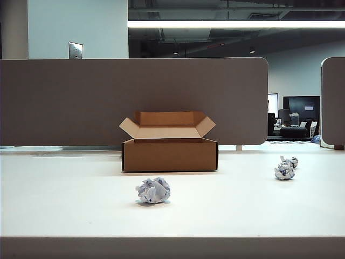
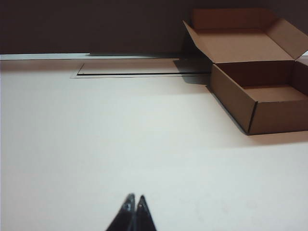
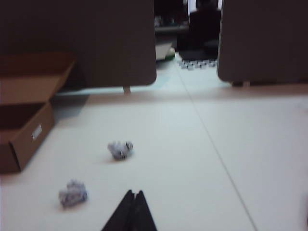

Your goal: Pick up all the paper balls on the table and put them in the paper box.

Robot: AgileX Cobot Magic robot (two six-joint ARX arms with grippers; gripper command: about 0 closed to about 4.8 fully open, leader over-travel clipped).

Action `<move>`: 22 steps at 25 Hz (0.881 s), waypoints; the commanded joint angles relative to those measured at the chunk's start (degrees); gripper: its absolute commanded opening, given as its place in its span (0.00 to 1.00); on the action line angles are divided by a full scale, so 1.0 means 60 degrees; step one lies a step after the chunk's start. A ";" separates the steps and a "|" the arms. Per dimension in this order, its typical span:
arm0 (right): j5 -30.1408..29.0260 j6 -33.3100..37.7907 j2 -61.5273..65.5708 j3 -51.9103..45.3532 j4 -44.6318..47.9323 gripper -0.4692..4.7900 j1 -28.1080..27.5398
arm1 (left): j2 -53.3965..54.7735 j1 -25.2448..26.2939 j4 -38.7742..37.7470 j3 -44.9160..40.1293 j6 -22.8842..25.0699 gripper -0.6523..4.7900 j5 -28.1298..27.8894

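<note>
Both my arms hang back over the table (image 1: 64, 199), nothing in either grip. My left gripper (image 2: 133, 199) has its jaws pressed tight together, tips touching, over bare white tabletop; the paper box (image 2: 255, 96) sits well ahead of it toward two o'clock, flaps spread, its inside showing only cardboard. My right gripper (image 3: 134, 194) is pinched closed too, empty, with two paper balls ahead of it: the closer one (image 3: 72, 193) near nine o'clock from my fingertips, the further one (image 3: 120, 149) toward eleven o'clock, and the box edge beyond them at ten o'clock.

From the exterior view, the paper box (image 1: 170, 154) stands mid-table, open, just in front of the grey-brown divider panel (image 1: 135, 97). One paper ball (image 1: 153, 190) lies near the box at its six o'clock, clear of the front wall. The other two (image 1: 284, 171) (image 1: 290, 161) sit just beside each other, well apart from the box at its three o'clock. All three rest on the table, none in the box yet.
</note>
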 commanded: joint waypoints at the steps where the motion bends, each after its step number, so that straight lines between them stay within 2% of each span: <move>1: 0.0007 0.0011 -0.0022 -0.0051 -0.0554 0.11 0.0007 | 0.0000 -0.0004 0.0098 0.0047 0.0000 0.11 -0.0025; 5: 0.0004 0.0011 -0.0022 -0.0051 -0.0426 0.10 0.0011 | 0.0000 -0.0004 0.0127 0.0047 -0.0066 0.11 -0.0018; 8: -0.0233 0.0022 -0.0022 -0.0004 -0.0306 0.11 0.0011 | 0.0000 -0.0004 0.0135 0.0095 -0.0572 0.11 -0.0004; 9: -0.0419 0.0350 -0.0022 0.0000 0.0102 0.10 0.0011 | 0.0000 -0.0004 0.0124 0.0255 -0.0648 0.11 0.0044; 10: -0.0415 0.1450 -0.0022 0.0004 0.0754 0.10 0.0011 | 0.0000 -0.0004 -0.0018 0.0583 -0.0634 0.11 0.0047; 12: -0.0415 0.2820 -0.0022 0.0076 0.1628 0.10 0.0007 | 0.0000 -0.0004 -0.0361 0.1115 -0.0546 0.11 0.0044; 15: -0.0415 0.3847 -0.0015 0.0601 0.2335 0.08 0.0011 | 0.0004 -0.0004 -0.1042 0.2142 -0.0426 0.11 0.0047; 19: -0.0291 0.3880 0.0131 0.2014 0.1446 0.08 -0.0004 | 0.0364 -0.0004 -0.1515 0.3479 -0.0463 0.11 0.0379; 22: -0.0022 0.3377 0.0838 0.3370 0.0164 0.08 -0.0004 | 0.1209 -0.0004 -0.1796 0.4430 -0.0415 0.11 0.1421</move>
